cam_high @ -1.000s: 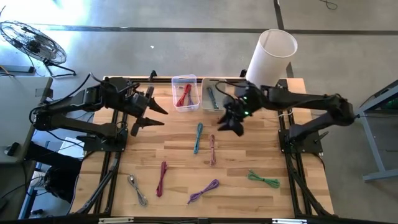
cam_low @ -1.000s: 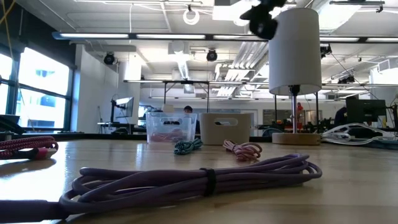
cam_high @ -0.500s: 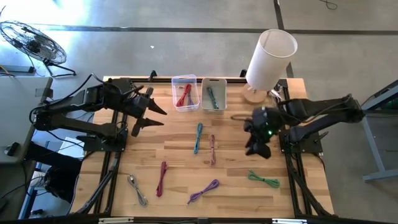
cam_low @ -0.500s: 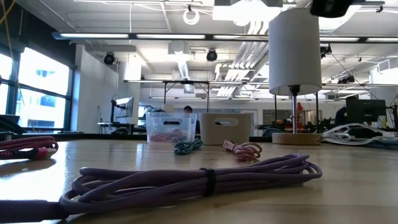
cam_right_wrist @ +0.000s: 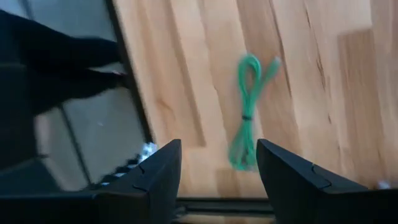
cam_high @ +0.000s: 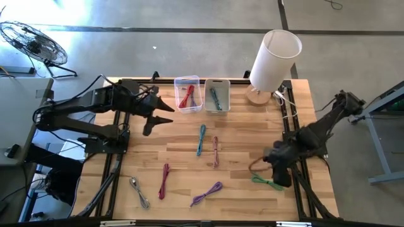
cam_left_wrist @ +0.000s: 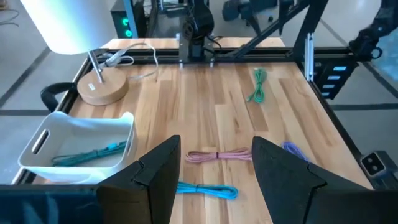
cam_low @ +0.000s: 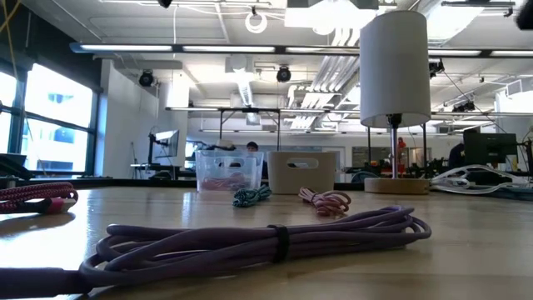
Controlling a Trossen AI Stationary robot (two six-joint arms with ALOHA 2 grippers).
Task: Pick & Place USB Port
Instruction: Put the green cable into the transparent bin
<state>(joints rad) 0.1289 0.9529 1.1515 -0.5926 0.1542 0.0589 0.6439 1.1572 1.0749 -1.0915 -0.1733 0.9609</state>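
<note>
Right tool [cam_high: 276,171] hovers open above green cable [cam_high: 267,182].

Table centre is bare wood between the pink cable [cam_high: 201,139] and green cable [cam_high: 267,182], open to pass. Two bins [cam_high: 187,94] and the lamp [cam_high: 273,63] block the far edge; purple cable [cam_high: 207,193] lies near the front.
</note>
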